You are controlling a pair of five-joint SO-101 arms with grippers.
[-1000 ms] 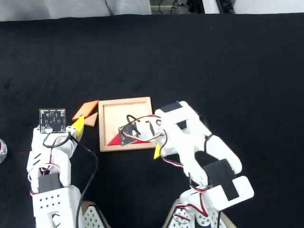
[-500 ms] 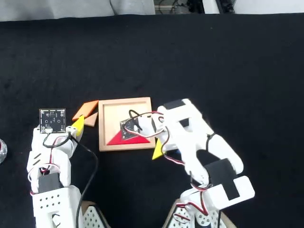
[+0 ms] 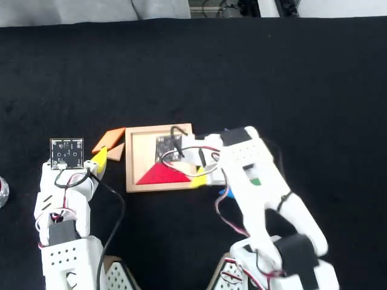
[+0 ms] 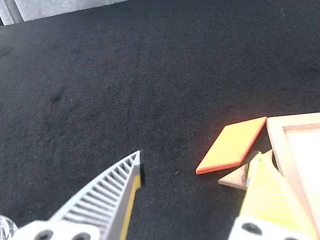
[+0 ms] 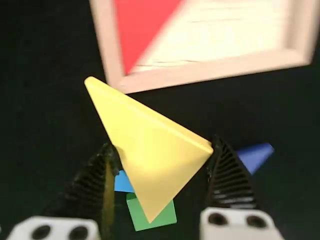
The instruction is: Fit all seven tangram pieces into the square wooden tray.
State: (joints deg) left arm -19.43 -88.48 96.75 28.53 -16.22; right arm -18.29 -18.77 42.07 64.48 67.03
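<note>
The square wooden tray (image 3: 136, 180) lies left of centre with a red triangle (image 3: 161, 174) flat in its near part. My right gripper (image 3: 201, 174) is at the tray's near right corner, shut on a yellow triangle (image 5: 150, 152) held just outside the tray rim (image 5: 200, 67). The red triangle (image 5: 140, 22) sits in the tray corner beyond it. My left gripper (image 4: 195, 175) stands open over the cloth, left of the tray rim (image 4: 277, 142). An orange parallelogram (image 4: 232, 145) and a small tan triangle (image 4: 236, 177) lie beside that rim.
A green square (image 5: 150, 216) and blue pieces (image 5: 256, 151) lie on the black cloth under my right gripper. In the high view the blue piece (image 3: 226, 193) shows beside the right arm. The orange parallelogram (image 3: 109, 139) and tan triangle (image 3: 116, 151) sit left of the tray.
My right arm has risen, lifting the yellow triangle at the tray's near right corner and uncovering the red triangle. The left arm has kept still.
</note>
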